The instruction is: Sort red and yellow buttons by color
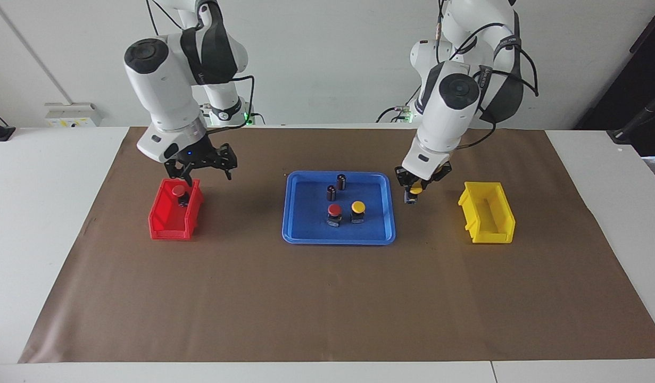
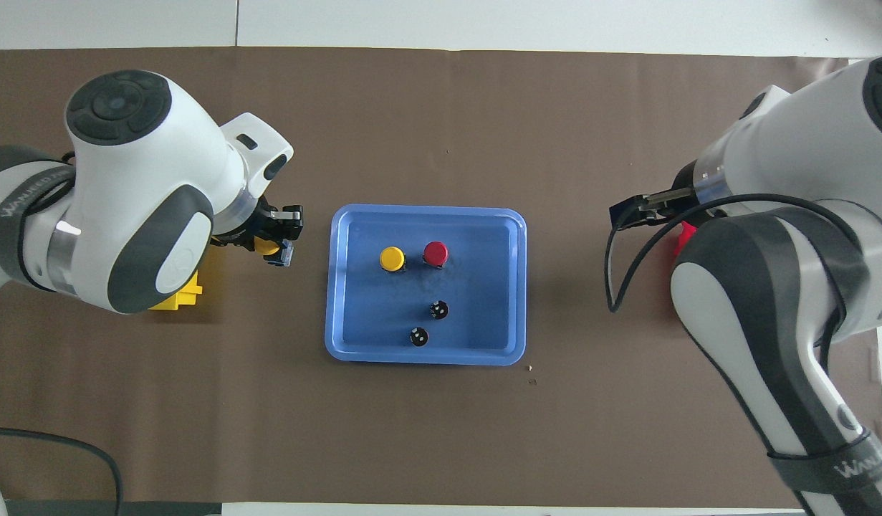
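A blue tray (image 1: 306,234) mid-table holds one red button (image 1: 334,211) and one yellow button (image 1: 358,207), side by side; both also show in the overhead view, red (image 2: 435,252) and yellow (image 2: 392,258). My left gripper (image 1: 415,187) is shut on a second yellow button (image 1: 416,190) and holds it above the paper between the tray and the yellow bin (image 1: 487,218). My right gripper (image 1: 204,171) hangs open between the tray and the red bin (image 1: 165,226). A second red button (image 1: 179,190) sits in that bin, off to the side of the fingers.
Two dark capless cylinders (image 1: 341,181) (image 1: 331,192) stand in the tray, nearer to the robots than the buttons. Brown paper (image 1: 327,308) covers the table. In the overhead view my arms hide most of the yellow bin (image 2: 179,297) and the red bin (image 2: 686,233).
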Controlling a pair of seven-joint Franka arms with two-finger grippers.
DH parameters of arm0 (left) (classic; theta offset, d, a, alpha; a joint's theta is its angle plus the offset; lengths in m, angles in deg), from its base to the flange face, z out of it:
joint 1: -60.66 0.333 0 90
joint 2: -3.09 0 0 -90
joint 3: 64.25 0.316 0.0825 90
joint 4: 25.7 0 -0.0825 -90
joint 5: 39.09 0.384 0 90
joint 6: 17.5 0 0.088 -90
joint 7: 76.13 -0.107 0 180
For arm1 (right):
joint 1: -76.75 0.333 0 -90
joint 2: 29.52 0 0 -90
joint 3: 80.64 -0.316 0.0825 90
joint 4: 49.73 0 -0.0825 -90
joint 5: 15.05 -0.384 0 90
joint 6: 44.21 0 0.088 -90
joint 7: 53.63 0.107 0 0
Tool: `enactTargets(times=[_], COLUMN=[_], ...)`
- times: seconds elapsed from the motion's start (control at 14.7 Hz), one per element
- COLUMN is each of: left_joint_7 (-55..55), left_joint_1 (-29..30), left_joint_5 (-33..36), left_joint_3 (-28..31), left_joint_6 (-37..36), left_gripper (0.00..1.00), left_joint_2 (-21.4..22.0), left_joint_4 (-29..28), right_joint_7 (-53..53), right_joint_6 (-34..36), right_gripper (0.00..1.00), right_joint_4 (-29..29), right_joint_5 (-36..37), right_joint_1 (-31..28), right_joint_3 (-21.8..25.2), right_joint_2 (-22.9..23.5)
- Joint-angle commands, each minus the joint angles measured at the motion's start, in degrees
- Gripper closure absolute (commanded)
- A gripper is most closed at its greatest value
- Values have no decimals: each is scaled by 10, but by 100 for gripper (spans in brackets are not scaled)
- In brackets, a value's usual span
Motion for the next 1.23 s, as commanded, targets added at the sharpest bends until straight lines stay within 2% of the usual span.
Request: enactTargets(times=[0.0, 0.14, 0.2, 0.34, 0.48, 0.68, 0.82, 1.16], left_joint_7=[-130, -189, -207, -231, -236, -265, -266, -251], left_joint_1=[92, 140, 158, 178, 184, 209, 216, 210], left_joint_5=[-4, -2, -1, 12, 15, 16, 16, 15], left_joint_3=[0, 0, 0, 0, 0, 1, 1, 1], left_joint_6=[-12, -12, -5, 13, 60, 149, 172, 251], left_gripper=[98, 98, 98, 98, 98, 99, 98, 98], left_joint_2=[7, 10, 11, 22, 53, 88, 95, 97], left_joint_4=[-6, -8, -14, -42, -111, -203, -235, -301], right_joint_7=[178, 227, 249, 267, 291, 296, 298, 300], right_joint_6=[17, 10, -25, -96, -105, -127, -160, -188], right_gripper=[0, 0, 0, 0, 0, 11, 19, 26], right_joint_4=[-152, -189, -184, -114, -107, -81, -47, -18], right_joint_5=[47, 78, 90, 98, 109, 128, 129, 129], right_joint_1=[112, 165, 178, 184, 208, 204, 209, 211], right_joint_3=[0, 0, 0, 0, 0, 0, 0, 0], right_joint_2=[130, 182, 191, 192, 203, 209, 208, 205])
